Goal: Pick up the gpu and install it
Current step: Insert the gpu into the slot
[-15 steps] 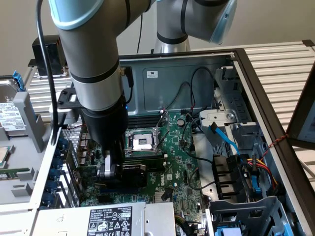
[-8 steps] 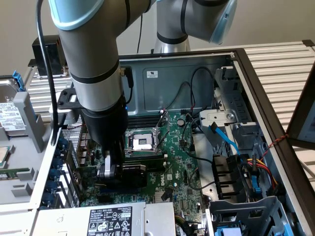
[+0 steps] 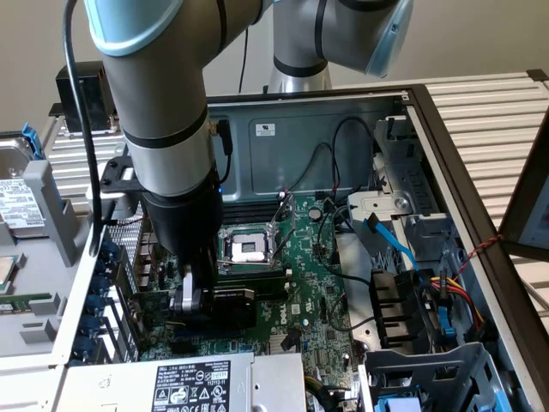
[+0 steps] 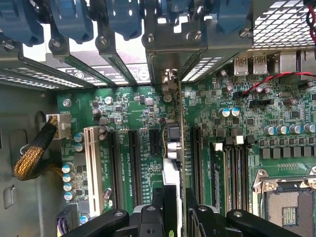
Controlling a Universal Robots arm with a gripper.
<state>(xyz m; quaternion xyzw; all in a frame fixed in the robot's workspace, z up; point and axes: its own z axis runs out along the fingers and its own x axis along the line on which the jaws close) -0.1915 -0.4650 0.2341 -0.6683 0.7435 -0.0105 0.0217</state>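
My matt black metal gripper grips the gpu's thin green edge. Below lies the glossy green fibreglass motherboard. The case's bare grey sheet-metal wall looks smooth.

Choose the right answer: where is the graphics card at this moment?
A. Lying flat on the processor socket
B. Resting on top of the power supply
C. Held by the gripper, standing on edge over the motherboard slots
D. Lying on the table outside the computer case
C: the gripper clamps the graphics card, which stands on edge over the slots of the motherboard, its metal bracket at the case's rear openings.
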